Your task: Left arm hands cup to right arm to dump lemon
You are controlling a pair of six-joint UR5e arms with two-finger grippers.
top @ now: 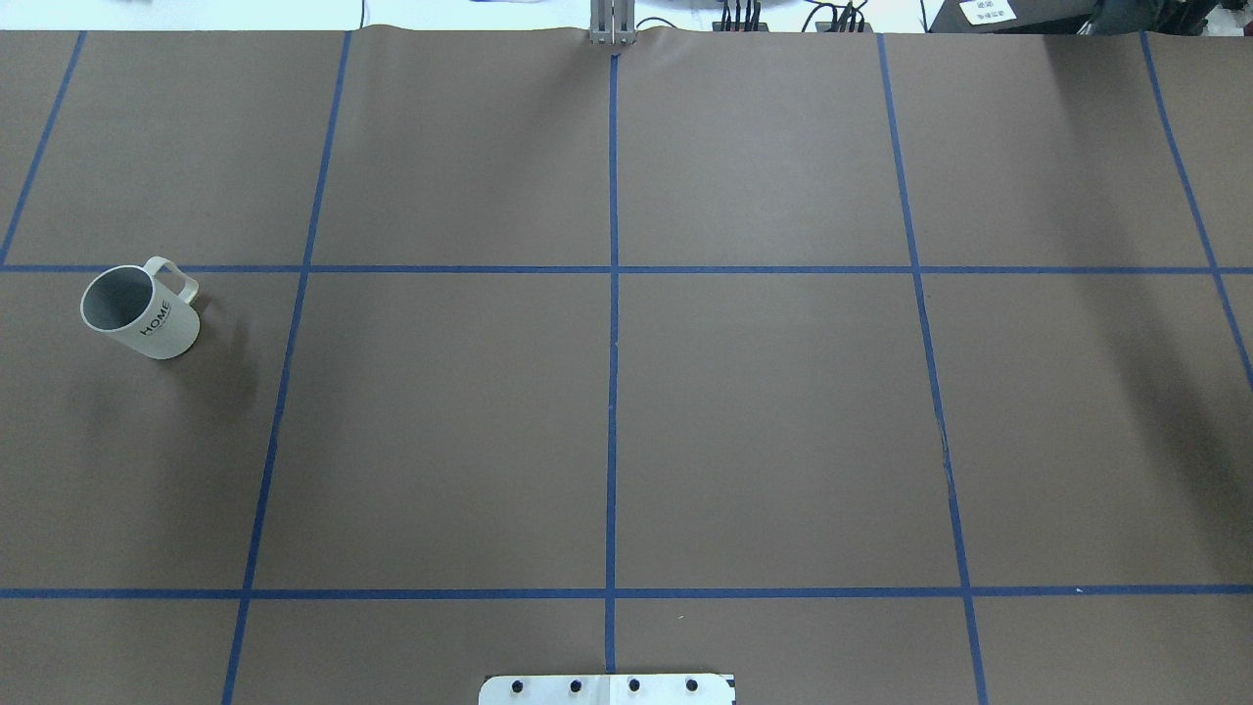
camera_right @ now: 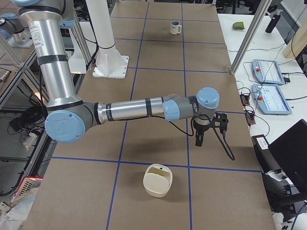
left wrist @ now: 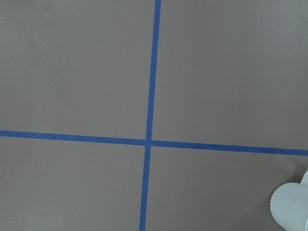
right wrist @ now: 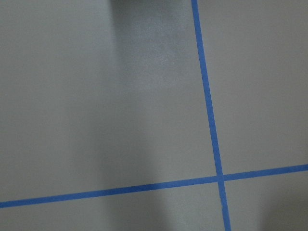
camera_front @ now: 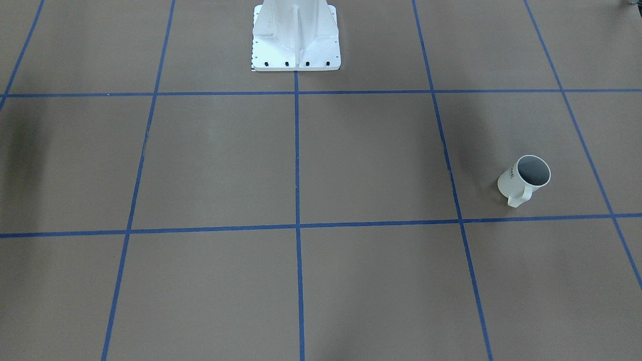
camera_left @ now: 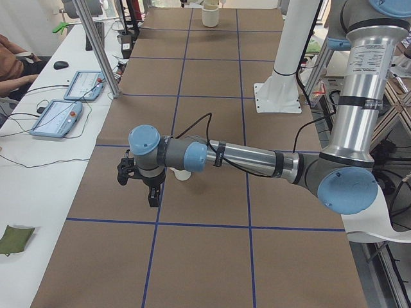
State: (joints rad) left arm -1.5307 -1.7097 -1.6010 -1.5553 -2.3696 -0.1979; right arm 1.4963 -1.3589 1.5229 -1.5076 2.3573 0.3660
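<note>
Small white ceramic mug (top: 140, 313) stands ungrasped, left edge of overhead view; grey left arm (camera_left: 244, 157) must reach it. Cannot tell how wide either arm's jaws are.

Seen side-on, the grey, blue-capped left arm (camera_left: 244, 157) reaches level toward nine o'clock and the grey-silver right arm (camera_right: 129, 109) toward three, the left black pincer (camera_left: 153, 197) and right black pincer (camera_right: 198, 141) both pointing to six, openness unreadable.

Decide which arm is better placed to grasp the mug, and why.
Left. The cup sits at the left end of the table, close beside the left gripper; the right gripper hangs far off toward the opposite end.
</note>
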